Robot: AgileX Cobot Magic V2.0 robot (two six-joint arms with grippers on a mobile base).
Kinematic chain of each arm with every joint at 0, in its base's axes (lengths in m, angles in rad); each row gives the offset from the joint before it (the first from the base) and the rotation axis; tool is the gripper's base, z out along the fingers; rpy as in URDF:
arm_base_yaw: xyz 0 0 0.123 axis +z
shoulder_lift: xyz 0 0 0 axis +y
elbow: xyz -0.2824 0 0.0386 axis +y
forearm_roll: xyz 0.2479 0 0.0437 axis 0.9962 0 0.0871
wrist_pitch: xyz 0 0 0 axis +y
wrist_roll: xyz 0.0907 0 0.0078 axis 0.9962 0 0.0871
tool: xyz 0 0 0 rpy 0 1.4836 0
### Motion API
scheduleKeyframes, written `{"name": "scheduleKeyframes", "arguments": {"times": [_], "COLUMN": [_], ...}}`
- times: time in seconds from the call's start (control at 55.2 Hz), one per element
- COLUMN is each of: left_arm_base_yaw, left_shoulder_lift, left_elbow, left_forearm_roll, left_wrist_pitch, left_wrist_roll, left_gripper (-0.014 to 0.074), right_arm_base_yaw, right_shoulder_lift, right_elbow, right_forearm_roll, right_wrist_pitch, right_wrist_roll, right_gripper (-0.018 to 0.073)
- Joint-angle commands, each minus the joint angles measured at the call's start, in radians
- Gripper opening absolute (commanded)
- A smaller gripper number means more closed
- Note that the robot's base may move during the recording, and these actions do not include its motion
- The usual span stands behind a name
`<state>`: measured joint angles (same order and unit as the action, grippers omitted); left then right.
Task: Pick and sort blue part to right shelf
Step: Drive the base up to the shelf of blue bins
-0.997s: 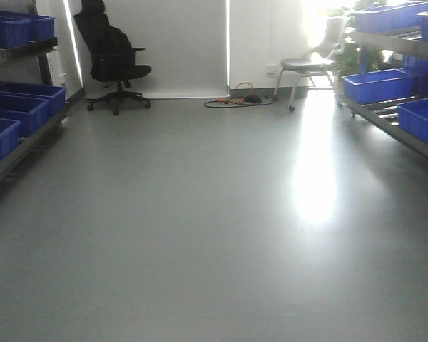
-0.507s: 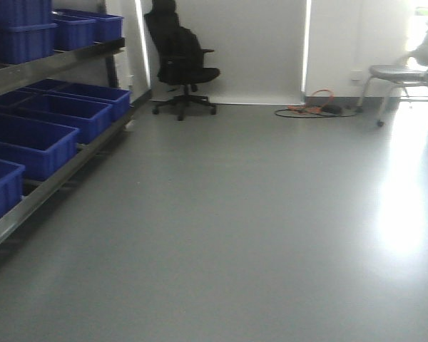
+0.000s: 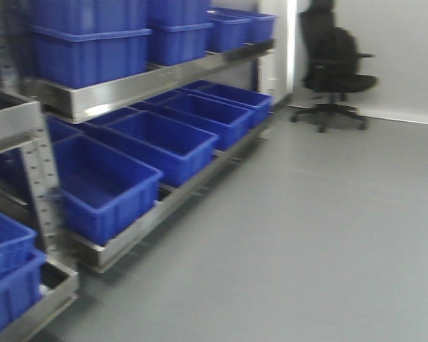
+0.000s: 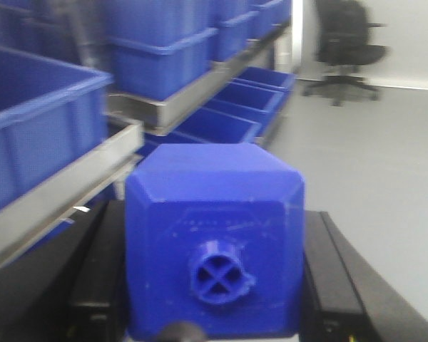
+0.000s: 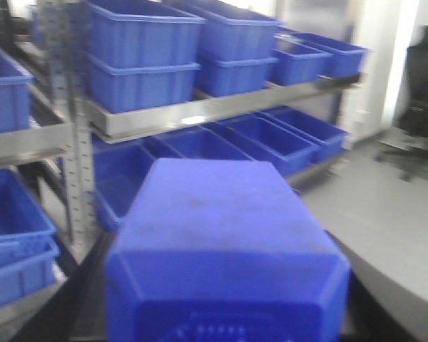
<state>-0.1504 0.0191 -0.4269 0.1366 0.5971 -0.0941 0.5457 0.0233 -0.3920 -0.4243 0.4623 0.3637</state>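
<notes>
Now the front view has swung left: the right shelf, at the frame edge a second ago, is gone, and a steel rack [image 3: 128,89] of blue bins [image 3: 107,185] fills the left. Base seems mid-turn; delivery not begun. Left gripper [image 4: 214,274] clenched on the blue part [image 4: 214,206]. Right gripper [image 5: 225,306] mostly hidden behind a second blue part [image 5: 221,228]; it is closed on that part. All views blurred.

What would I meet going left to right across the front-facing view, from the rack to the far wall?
Perforated steel upright → nearest blue bin on the lower shelf → next blue bin → farthest lower-shelf bin → black office chair.
</notes>
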Motion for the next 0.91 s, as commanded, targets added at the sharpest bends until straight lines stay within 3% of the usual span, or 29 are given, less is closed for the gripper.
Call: {"name": "scheduleKeyframes", "arguments": {"times": [0.0,0.888], "left_arm_base_yaw": [-0.007,-0.007], "left_shoulder_lift": [0.016,0.016], "left_elbow": [-0.026,-0.026], "left_forearm_roll": [0.005,0.005], "left_wrist_pitch": [-0.091,-0.091], "left_wrist_roll": [-0.006,-0.006], "left_gripper": [0.0314,0.0314], "right_arm_base_yaw": [0.0,0.0], "right_shoulder_lift": [0.014,0.014], "right_elbow": [-0.026,-0.026], "right_forearm_roll": [-0.028,-0.028], "right_wrist_pitch": [-0.093,-0.093], "right_wrist_roll": [-0.005,-0.005], "right_gripper": [0.0202,0.0202]}}
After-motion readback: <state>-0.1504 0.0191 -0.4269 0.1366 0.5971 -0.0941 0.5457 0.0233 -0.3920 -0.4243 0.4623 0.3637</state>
